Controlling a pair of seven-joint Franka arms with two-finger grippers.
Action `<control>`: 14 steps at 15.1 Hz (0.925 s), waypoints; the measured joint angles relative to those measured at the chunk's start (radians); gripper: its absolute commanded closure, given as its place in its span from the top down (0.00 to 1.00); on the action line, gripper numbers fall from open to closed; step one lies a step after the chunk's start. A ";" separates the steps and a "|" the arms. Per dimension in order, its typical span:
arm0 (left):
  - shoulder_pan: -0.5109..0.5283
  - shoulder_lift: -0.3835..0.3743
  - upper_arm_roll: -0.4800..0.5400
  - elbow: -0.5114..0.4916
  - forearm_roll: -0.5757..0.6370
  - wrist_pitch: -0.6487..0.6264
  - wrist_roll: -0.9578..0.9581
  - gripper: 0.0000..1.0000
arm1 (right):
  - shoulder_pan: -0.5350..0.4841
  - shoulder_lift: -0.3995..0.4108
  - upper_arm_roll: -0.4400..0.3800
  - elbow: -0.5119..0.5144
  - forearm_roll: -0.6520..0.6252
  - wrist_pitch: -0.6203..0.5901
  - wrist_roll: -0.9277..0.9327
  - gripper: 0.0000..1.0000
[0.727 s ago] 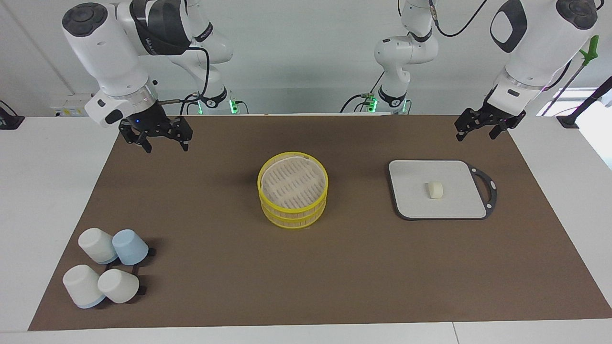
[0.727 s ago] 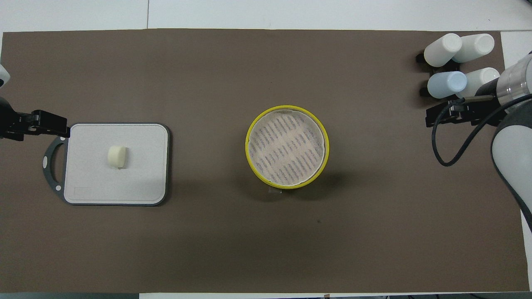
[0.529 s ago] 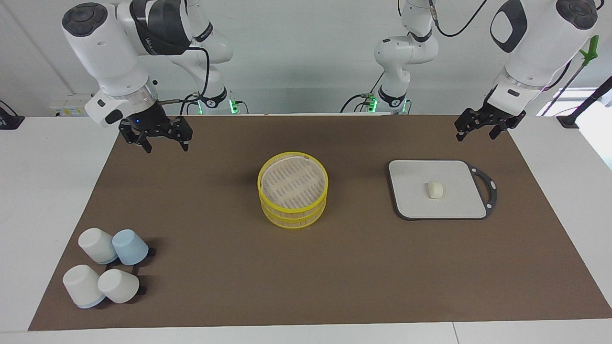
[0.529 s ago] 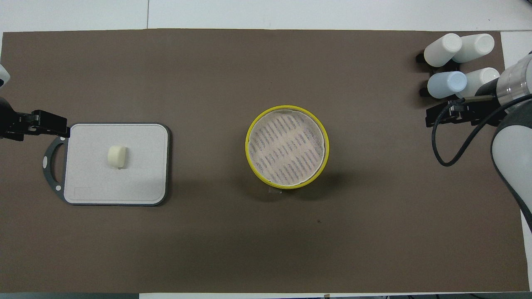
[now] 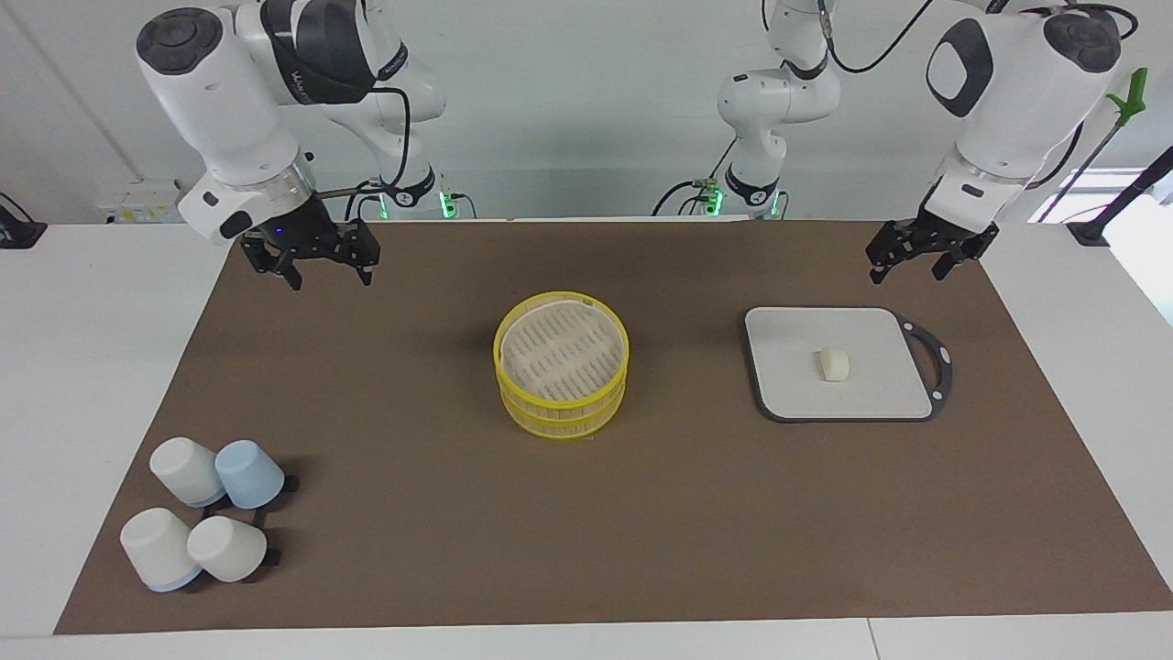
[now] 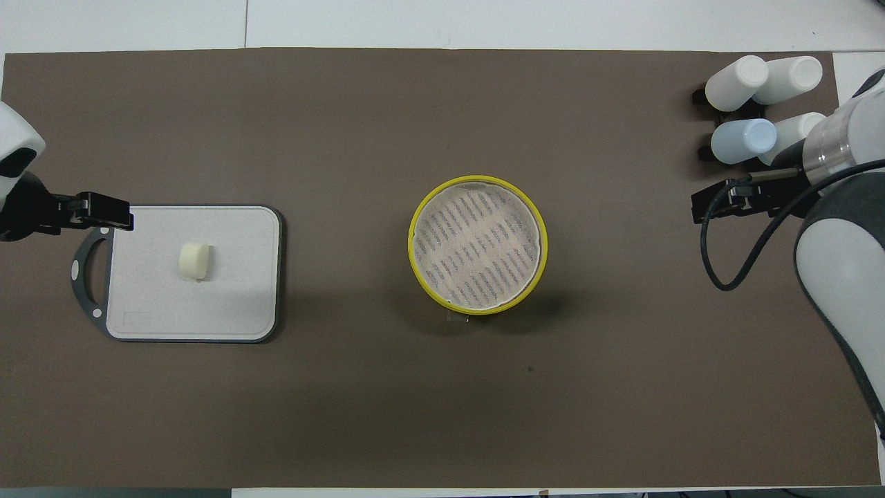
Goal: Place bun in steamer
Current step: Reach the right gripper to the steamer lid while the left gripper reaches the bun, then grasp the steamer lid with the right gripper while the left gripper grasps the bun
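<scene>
The bun (image 5: 833, 364) is a small cream lump lying on the flat grey board (image 5: 797, 390) toward the left arm's end of the table; it also shows in the overhead view (image 6: 194, 260). The steamer (image 5: 500, 356), with yellow rims and nothing on its slatted floor, stands mid-table (image 6: 413, 242). My left gripper (image 5: 907, 269) is open and empty, up in the air over the board's (image 6: 235, 297) corner by the black handle (image 6: 104, 211). My right gripper (image 5: 330, 277) is open and empty over the mat at the right arm's end (image 6: 719, 206).
Several white and blue cups (image 5: 206, 509) lie clustered at the right arm's end, farther from the robots than the right gripper (image 6: 757, 104). A brown mat (image 5: 641, 513) covers the table.
Both grippers have shifted a little toward the middle of the table. The left one now reaches over the board's handle corner. Bun, steamer and cups have not moved.
</scene>
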 measured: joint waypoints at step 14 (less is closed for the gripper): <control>0.011 0.079 -0.002 -0.465 0.000 0.580 0.103 1.00 | 0.471 0.335 0.062 0.250 -0.027 0.217 0.527 1.00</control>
